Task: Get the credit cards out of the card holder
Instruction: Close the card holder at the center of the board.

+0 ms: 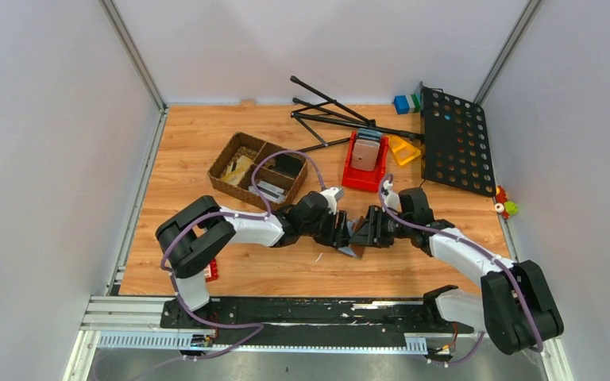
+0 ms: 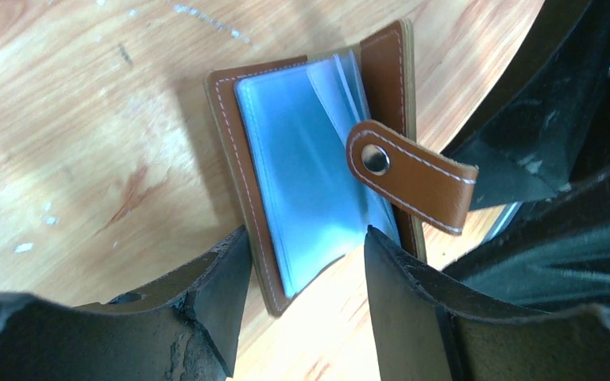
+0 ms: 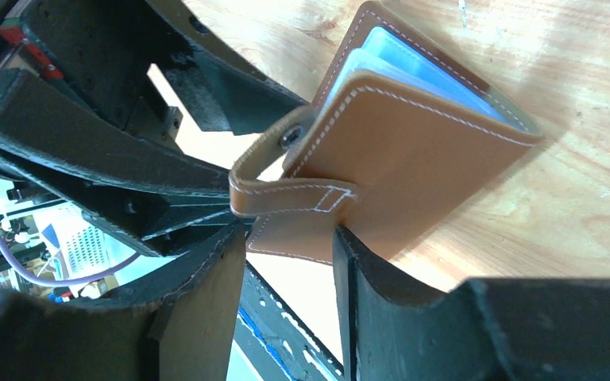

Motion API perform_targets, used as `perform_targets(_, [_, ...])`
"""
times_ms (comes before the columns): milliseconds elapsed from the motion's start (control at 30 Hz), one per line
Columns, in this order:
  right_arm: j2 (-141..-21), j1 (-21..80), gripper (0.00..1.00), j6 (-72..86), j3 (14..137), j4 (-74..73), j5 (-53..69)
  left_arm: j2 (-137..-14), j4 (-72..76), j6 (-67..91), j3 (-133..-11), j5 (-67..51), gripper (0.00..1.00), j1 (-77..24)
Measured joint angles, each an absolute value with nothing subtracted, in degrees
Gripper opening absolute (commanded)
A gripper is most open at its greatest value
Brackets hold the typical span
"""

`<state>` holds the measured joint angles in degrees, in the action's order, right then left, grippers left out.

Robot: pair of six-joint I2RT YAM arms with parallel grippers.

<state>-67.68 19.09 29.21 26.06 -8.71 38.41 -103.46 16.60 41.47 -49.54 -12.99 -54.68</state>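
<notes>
The card holder (image 2: 318,151) is a brown leather wallet with white stitching, half open on the wooden table (image 1: 302,270) between my two grippers. Its pale blue sleeves (image 2: 294,159) fan out and its tab clasp (image 2: 409,171) hangs loose. My left gripper (image 2: 303,238) is open, its fingertips standing either side of the holder's near edge without pressing it. From the opposite side, my right gripper (image 3: 290,234) is open just below the holder's outer cover (image 3: 413,151). No credit cards show apart from the sleeves. From above, the holder (image 1: 353,249) peeks out between both grippers.
A wicker basket (image 1: 226,163) with grey flat pieces stands behind the left arm. Behind the right arm are a red bin (image 1: 363,171), a yellow piece (image 1: 404,149), a black folded stand (image 1: 341,119) and a black perforated panel (image 1: 454,139).
</notes>
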Motion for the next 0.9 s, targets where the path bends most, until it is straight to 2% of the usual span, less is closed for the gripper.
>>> perform_targets(433, [-71.46, 19.11, 0.34, 28.80, 29.06, -8.40, 37.28, -89.06, 1.13, 38.74, -41.45, -7.33, 0.63, -52.51])
perform_targets(500, [-73.23, 19.11, 0.28, 28.77, 29.58, -8.08, 36.99, -86.08, -0.84, 38.41, -40.10, -6.57, 0.63, -51.79])
perform_targets(800, [-86.08, 19.07, 0.11, 28.56, 31.94, -4.43, 38.15, -75.59, -5.56, 36.82, -38.52, -3.70, 0.62, -49.93])
perform_targets(900, [-87.42, 19.11, 0.10, 28.53, 32.75, -3.79, 38.54, -74.26, -5.80, 36.49, -37.91, -3.51, 0.62, -49.78])
